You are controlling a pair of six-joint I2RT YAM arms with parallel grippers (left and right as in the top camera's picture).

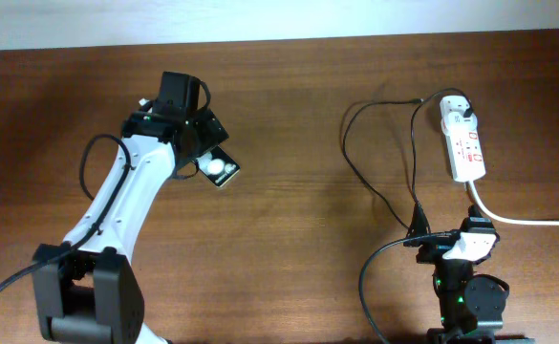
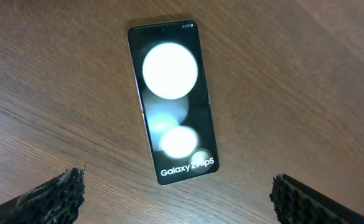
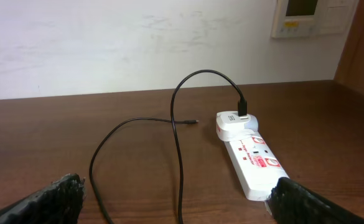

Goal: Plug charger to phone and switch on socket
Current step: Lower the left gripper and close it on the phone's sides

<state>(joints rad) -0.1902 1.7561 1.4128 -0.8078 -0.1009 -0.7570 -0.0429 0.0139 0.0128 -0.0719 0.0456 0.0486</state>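
- Overhead: two arms stand at one brown worktop [image 1: 289,220]. The left tool [image 1: 207,153] hangs over the one phone [image 1: 222,172], which lies flat on the left half and is partly covered by it.
- Overhead: the one socket [image 1: 465,143] lies at the far right. One white plug [image 1: 456,113] sits in its far end and one thick white cord [image 1: 518,218] leaves its near end. The one charger [image 1: 344,143] makes loops between the socket and the right tool [image 1: 454,241], well apart from the phone.
- Left wrist: the phone [image 2: 172,102] shows two white round spots and one line of small white text. The two fingers [image 2: 51,199] stand wide apart, with nothing between them and not touching the phone.
- Right wrist: the socket [image 3: 253,162] lies just beyond the right-hand finger. The charger [image 3: 175,143] rises from the plug [image 3: 231,124] in one arch, and its connector tip [image 3: 194,122] lies free on the worktop. The two fingers [image 3: 51,202] are wide apart and hold nothing.
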